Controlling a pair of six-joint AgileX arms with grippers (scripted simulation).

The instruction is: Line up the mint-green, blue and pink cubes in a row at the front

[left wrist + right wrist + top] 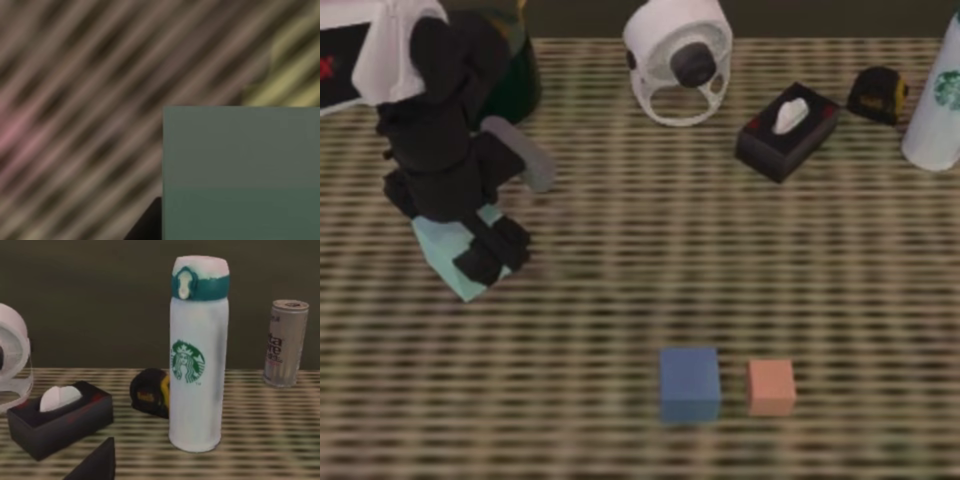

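Jaws astride mint-green cube (448, 250), left edge

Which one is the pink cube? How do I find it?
Look along the front edge of the woven table, right of the middle. Two cubes sit side by side there, apart. The pink cube is the right one, smaller than its neighbour, the blue cube.

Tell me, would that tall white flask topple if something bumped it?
Probably. The white flask stands upright, tall over a narrow base, so a high push likely tips it. Its smooth round body might then roll, perhaps toward the tape measure beside it.
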